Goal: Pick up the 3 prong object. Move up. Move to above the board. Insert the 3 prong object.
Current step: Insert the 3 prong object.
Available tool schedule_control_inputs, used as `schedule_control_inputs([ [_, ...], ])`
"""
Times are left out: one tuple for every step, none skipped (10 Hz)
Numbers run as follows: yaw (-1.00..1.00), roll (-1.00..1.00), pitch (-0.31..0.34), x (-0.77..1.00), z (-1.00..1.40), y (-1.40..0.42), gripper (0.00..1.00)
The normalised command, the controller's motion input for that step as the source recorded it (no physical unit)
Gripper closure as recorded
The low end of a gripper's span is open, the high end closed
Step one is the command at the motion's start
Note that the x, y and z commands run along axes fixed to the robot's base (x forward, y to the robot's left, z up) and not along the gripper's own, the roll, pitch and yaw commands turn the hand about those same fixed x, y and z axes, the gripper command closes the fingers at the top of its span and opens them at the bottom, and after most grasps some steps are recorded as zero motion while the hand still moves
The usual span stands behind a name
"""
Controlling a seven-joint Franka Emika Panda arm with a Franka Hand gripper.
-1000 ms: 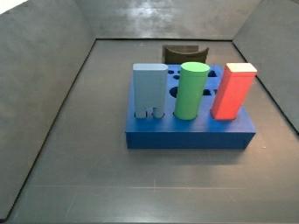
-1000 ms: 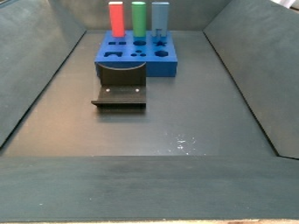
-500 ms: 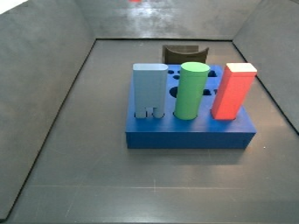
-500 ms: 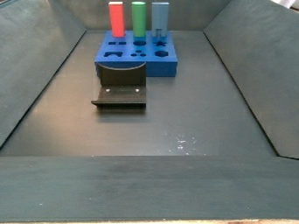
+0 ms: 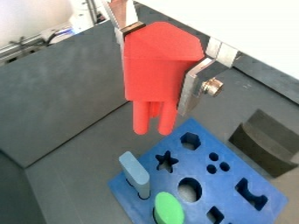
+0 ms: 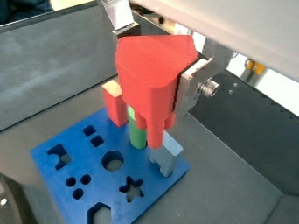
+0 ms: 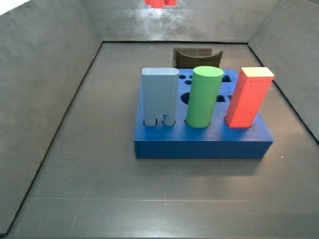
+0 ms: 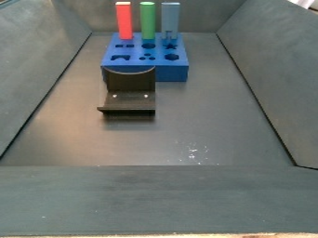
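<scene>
My gripper [image 5: 158, 70] is shut on the red 3 prong object [image 5: 156, 61], prongs pointing down, and holds it high in the air; both wrist views show the silver fingers [image 6: 190, 86] clamping its sides. The blue board [image 5: 222, 188] lies below, with the held piece [image 6: 149, 83] hanging over the side where its pegs stand. The board [image 7: 200, 142] carries a grey-blue block [image 7: 157, 96], a green cylinder [image 7: 204, 95] and a red block [image 7: 251, 96]. In a side view only the piece's tip [image 7: 161, 3] shows at the top edge; the gripper itself is out of view there.
The dark fixture [image 8: 128, 100] stands on the floor just beside the board, and it also shows in the other views [image 7: 193, 58] [image 5: 267, 144]. Grey walls enclose the floor. The board has several open shaped holes, among them a three-dot one [image 6: 79, 182].
The red piece's tip has come into a side view at the top edge and moved slightly right and lower. The board and its pegs have not moved.
</scene>
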Motion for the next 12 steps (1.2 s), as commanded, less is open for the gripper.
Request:
schedule_control_inputs([
  [0.53,0.00,-0.030,0.00,-0.07,0.01,1.00],
  [0.56,0.08,-0.016,0.03,-0.08,0.01,1.00],
  [0.57,0.10,-0.033,0.00,-0.12,0.05,1.00],
  [0.53,0.13,-0.021,0.01,-0.11,0.00,1.00],
  [0.49,0.16,-0.016,0.00,-0.12,0.00,1.00],
  [0.47,0.12,-0.011,0.02,-0.08,0.00,1.00],
  [0.42,0.09,0.000,0.00,0.00,0.00,1.00],
  [0.21,0.02,0.000,0.01,-0.04,-0.02,1.00],
  [0.46,0.34,0.000,0.13,-0.15,0.00,1.00],
  [0.37,0.34,0.000,0.20,-0.11,0.00,1.00],
  [0.35,0.33,0.000,0.15,-0.18,0.00,1.00],
  [0.35,0.31,0.000,0.15,-0.19,0.00,1.00],
])
